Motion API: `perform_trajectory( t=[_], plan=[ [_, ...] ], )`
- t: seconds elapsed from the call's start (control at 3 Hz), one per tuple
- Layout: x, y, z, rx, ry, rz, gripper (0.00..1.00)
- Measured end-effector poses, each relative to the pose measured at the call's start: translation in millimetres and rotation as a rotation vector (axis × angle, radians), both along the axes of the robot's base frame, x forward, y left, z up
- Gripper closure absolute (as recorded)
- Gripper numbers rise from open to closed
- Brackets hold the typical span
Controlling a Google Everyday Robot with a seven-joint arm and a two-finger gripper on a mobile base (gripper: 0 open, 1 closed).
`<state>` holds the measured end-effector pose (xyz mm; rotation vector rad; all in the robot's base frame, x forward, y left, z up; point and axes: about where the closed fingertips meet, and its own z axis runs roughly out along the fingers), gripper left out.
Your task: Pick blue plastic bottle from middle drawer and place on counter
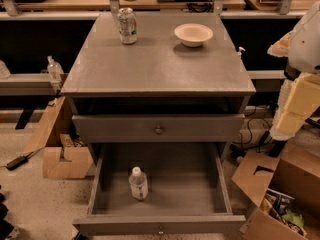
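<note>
The blue plastic bottle stands upright in the open middle drawer, left of centre on the drawer floor. It is clear, with a white cap and a pale label. The counter is the grey top of the cabinet above. My gripper hangs at the right edge of the camera view, beside the cabinet's right side. It is well away from the bottle and above the drawer's level, and it touches nothing.
A silver soda can and a cream bowl stand at the back of the counter. The upper drawer front with a brass knob is closed. Cardboard boxes sit on the floor left and right. A pump bottle stands on the left shelf.
</note>
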<state>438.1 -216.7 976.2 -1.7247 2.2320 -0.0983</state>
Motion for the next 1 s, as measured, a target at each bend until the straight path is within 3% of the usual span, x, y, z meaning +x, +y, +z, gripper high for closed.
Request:
perform_trajectory(
  t=[0.33, 0.67, 1.0],
  plan=[
    [0.0, 0.0, -0.1, 0.0, 0.0, 0.0, 0.0],
    [6.3, -1.5, -28.6, 0.097, 0.0, -0.003, 0.0],
    [3.8, -1.5, -100.1, 0.28, 0.016, 0.011, 0.0]
  ],
)
